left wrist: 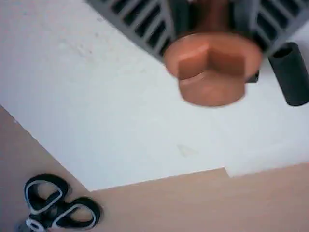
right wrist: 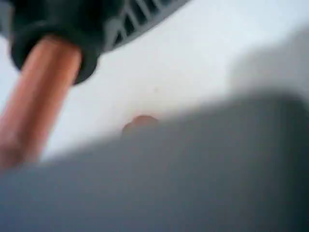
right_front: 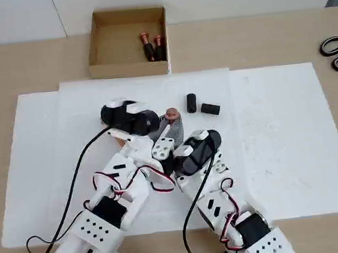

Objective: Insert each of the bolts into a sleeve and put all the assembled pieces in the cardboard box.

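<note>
Copper-coloured plastic, by the look of it: the bolt (left wrist: 211, 72) should be light, stiff and a little slick, best pinched across the shank just under its hex head. The left gripper (right_front: 172, 121) is clamped on it above the middle of the white sheet (right_front: 279, 152), and the shank enters a black sleeve (right wrist: 48, 38). The right gripper (right_front: 170, 141) holds that sleeve. Two loose sleeves (right_front: 191, 103) lie just beside, towards the sheet's far edge. The box (right_front: 99, 55) holds two finished pieces (right_front: 152, 46).

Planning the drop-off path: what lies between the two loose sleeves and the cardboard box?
In the high view, only bare white sheet separates the sleeves from the cardboard box.
</note>
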You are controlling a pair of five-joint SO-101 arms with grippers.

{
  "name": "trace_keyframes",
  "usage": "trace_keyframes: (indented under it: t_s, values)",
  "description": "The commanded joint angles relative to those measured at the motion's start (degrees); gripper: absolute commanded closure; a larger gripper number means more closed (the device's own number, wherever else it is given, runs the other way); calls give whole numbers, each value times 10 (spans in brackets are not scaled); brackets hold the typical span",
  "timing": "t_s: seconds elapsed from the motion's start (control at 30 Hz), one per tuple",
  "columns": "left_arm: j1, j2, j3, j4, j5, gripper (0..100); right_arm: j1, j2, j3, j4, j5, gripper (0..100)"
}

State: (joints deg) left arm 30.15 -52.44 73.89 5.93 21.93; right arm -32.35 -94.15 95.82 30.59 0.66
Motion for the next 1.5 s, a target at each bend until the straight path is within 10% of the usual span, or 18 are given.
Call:
trace_keyframes:
  t_s: [0.0, 1.47]
  values:
    - [-7, -13, -3, -14, 3, 994, 0, -12, -8, -1, -5, 995]
    - [-4, -13, 46, 104, 2, 994, 1, -12, -8, -1, -5, 995]
